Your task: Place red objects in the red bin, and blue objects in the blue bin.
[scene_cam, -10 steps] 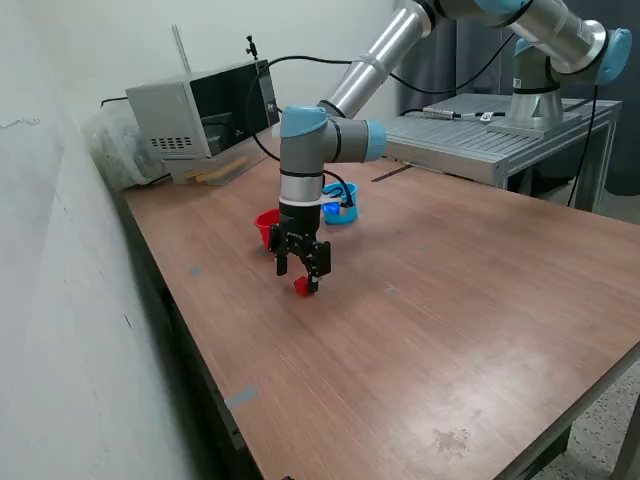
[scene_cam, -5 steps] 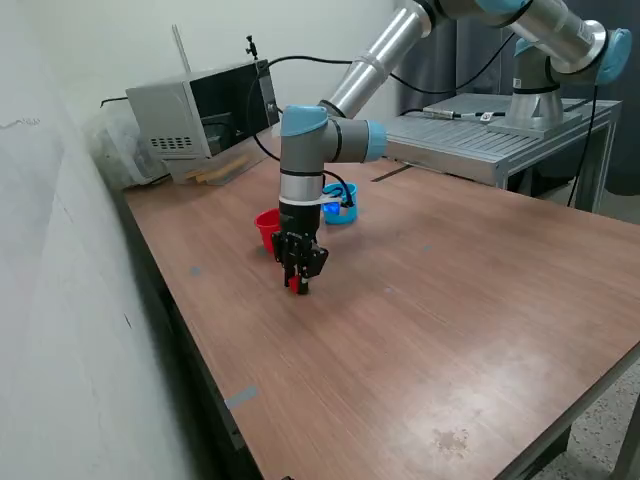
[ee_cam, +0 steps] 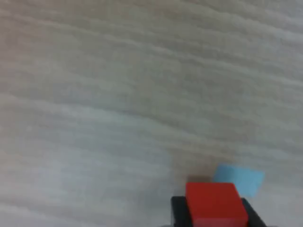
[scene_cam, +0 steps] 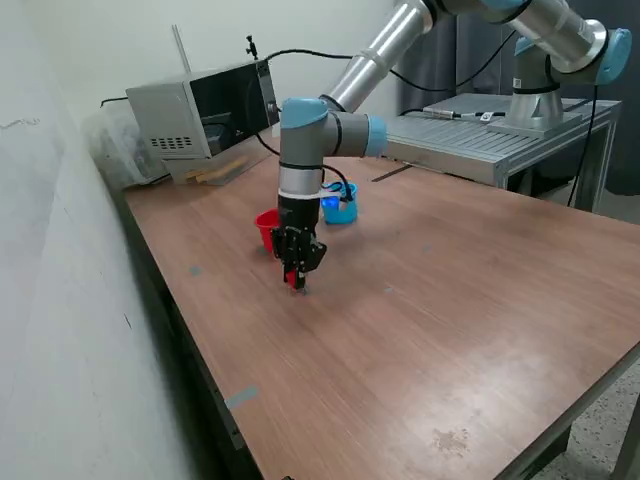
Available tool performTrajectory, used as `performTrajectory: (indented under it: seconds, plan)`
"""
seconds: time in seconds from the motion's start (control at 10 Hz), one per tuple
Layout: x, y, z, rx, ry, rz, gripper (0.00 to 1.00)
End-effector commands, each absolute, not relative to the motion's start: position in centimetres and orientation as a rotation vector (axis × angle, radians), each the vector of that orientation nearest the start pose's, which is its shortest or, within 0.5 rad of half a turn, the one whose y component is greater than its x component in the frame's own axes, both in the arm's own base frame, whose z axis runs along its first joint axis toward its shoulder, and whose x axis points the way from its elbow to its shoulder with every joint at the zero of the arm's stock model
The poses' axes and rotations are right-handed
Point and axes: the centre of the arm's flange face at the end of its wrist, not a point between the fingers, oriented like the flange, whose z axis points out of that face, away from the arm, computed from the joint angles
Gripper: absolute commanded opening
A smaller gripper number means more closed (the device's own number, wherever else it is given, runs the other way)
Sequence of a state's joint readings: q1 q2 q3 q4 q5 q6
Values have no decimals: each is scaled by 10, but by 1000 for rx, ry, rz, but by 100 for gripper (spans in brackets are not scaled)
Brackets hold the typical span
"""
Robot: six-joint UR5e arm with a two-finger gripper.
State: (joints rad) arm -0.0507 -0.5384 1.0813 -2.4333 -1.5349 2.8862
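Note:
My gripper [scene_cam: 294,275] is shut on a small red cube [scene_cam: 294,279] and holds it just above the wooden table [scene_cam: 450,300]. In the wrist view the red cube [ee_cam: 215,204] sits between the two black fingers [ee_cam: 177,212], over a light blue patch on the table [ee_cam: 241,178]. The red cup [scene_cam: 265,227] stands just behind the gripper, toward the exterior view's left. The light blue cup [scene_cam: 343,206] stands further back, partly hidden by my arm. The second red cube and the dark blue cubes are not in view on the table.
A grey box-shaped appliance [scene_cam: 195,110] stands at the table's back corner by the wall. A second arm's base [scene_cam: 540,95] sits on a metal bench at the back right. Blue tape marks [scene_cam: 240,397] lie near the table's left edge.
One second ago the gripper stood open around the red cube on the table. It has shut on the cube and risen slightly with it.

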Motion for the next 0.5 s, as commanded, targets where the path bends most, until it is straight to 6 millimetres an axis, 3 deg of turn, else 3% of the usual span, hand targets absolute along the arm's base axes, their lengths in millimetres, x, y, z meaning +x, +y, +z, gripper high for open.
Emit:
performTrajectory:
  seconds: [0.0,0.3,0.4]
  plan:
    - [-819,-95,186,-2618,2098,485,0]
    - [-787,-95,261,-2643,2064,542,0]
    - [-775,-70,275,-2598,2102,541,0]
